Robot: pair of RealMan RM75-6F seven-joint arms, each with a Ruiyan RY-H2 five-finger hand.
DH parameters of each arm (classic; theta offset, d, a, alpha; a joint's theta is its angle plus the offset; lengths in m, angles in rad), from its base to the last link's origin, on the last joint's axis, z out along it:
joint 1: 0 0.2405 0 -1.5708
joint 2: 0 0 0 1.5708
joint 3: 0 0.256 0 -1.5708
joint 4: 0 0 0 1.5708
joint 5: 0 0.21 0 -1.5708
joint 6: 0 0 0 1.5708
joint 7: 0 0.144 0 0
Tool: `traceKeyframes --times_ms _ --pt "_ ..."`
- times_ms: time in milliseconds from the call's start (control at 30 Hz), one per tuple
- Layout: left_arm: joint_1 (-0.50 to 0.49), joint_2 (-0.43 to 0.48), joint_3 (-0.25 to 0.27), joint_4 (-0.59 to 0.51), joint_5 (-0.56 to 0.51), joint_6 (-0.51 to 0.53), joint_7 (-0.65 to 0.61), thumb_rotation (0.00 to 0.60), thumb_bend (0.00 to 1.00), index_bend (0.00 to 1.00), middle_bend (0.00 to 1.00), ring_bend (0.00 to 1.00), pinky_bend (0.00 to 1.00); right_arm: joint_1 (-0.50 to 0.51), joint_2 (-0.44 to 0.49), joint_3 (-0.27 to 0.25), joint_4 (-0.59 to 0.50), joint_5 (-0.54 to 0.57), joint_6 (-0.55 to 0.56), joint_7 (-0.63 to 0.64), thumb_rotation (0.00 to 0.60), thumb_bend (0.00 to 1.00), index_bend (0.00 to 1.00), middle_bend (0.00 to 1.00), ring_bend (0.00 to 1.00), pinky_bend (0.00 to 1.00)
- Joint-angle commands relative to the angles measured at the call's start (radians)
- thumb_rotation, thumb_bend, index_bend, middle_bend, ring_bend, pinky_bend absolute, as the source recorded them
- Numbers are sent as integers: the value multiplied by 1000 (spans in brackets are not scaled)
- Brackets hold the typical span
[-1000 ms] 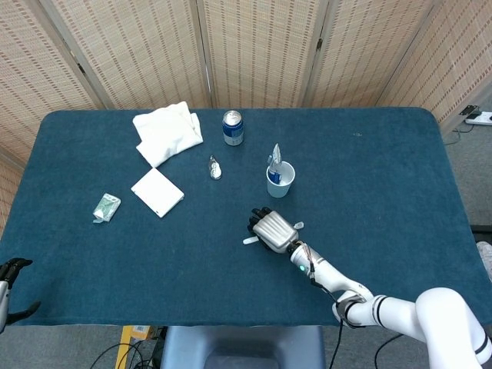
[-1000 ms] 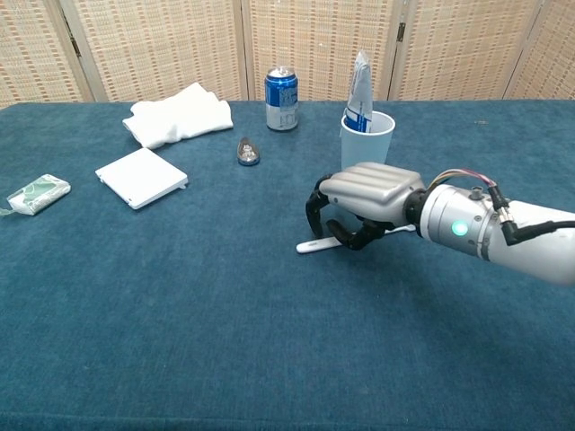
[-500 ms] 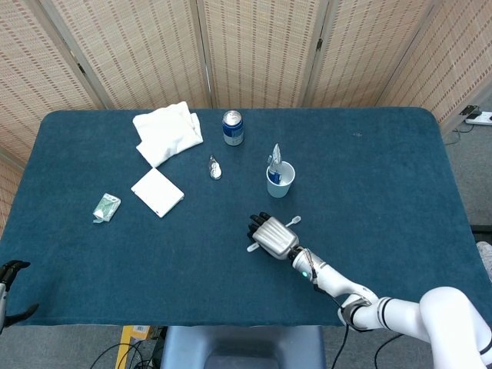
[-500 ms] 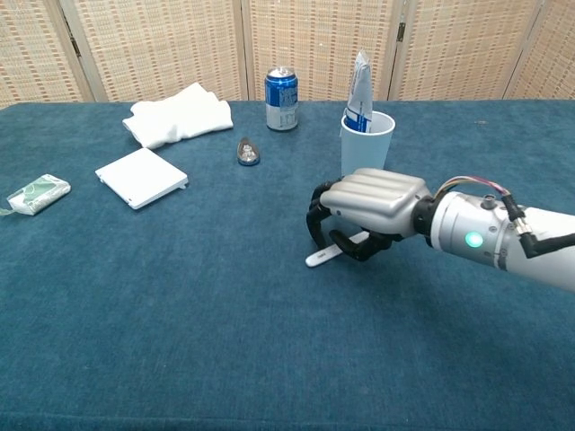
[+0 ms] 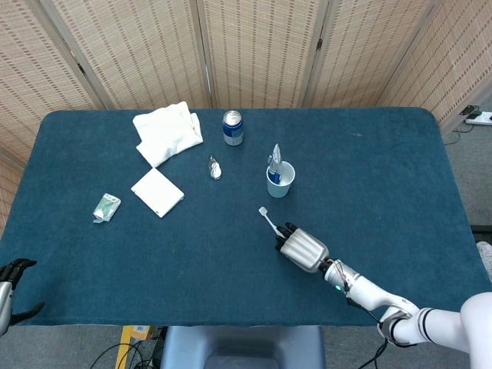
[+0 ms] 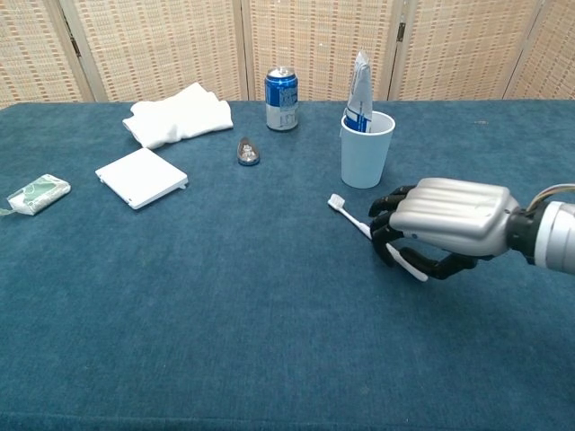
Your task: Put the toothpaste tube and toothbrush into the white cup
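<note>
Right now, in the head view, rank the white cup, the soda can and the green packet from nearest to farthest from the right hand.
1. White cup, just beyond the right hand.
2. Soda can, far side, centre.
3. Green packet, far left.

Blue-covered table [image 5: 400, 177], woven bamboo screens [image 5: 254, 50] behind, grey floor [image 5: 473, 181]

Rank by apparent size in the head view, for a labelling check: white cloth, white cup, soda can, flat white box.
1. Cloth, largest.
2. Box.
3. Cup and can look about alike; I won't rank them.
</note>
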Motion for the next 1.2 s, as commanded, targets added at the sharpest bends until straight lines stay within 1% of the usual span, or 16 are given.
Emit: traceKeyframes --times_ms 33,233,333,400,467,567,633,733,833,900,967,1000,1133,1167,1200 --pt "-1 1 0 -4 1 -1 4 600 193 263 249 266 278 -16 27 -7 4 1 6 2 600 655 456 318 137 203" --pt "0 2 2 -9 1 -1 9 600 194 263 249 266 277 -24 33 17 69 37 -9 -3 600 655 456 318 138 203" --pt "2 4 2 -11 2 2 9 600 193 263 249 266 278 -31 26 36 78 44 12 18 600 651 456 318 137 203" --pt "4 6 2 -11 2 6 7 600 193 263 249 266 278 -43 20 54 69 49 46 46 600 614 456 318 138 203" --pt "4 6 1 -9 1 6 5 600 193 263 249 266 278 -56 11 76 59 70 69 56 600 527 456 318 138 203" --pt "1 6 1 -7 1 -1 5 600 194 263 249 266 277 -59 2 107 42 133 42 16 600 383 456 318 138 203" --pt "-2 6 1 -8 7 -1 5 600 194 263 249 266 278 -52 -2 128 19 184 4 -17 600 366 443 314 134 203" --pt "-2 6 1 -8 12 3 3 600 193 263 249 266 278 -40 -8 148 -18 242 -35 -69 600 415 409 297 116 199" --pt "-1 6 1 -6 11 3 2 600 193 263 249 266 277 -27 -21 161 -36 302 -70 -144 600 440 400 295 105 190" --pt "-1 5 2 -5 11 2 0 600 193 263 249 266 277 -16 -34 171 -40 344 -93 -181 600 479 398 294 100 186" --pt "0 4 3 -2 14 2 -2 600 193 263 249 266 278 -4 -51 183 -39 384 -111 -209 600 553 398 294 96 177" --pt "0 3 4 -1 14 3 -3 600 193 263 249 266 278 1 -58 186 -39 398 -116 -220 600 572 398 295 94 175" --pt "1 1 3 7 10 1 -8 600 193 263 249 266 278 21 -85 196 -33 437 -125 -263 600 773 398 294 90 159" --pt "0 1 3 8 10 0 -10 600 193 263 249 266 278 25 -90 197 -32 445 -129 -270 600 810 398 294 89 155" --pt "1 0 4 10 12 0 -12 600 192 263 249 266 278 30 -97 197 -27 452 -129 -280 600 827 398 295 88 153"
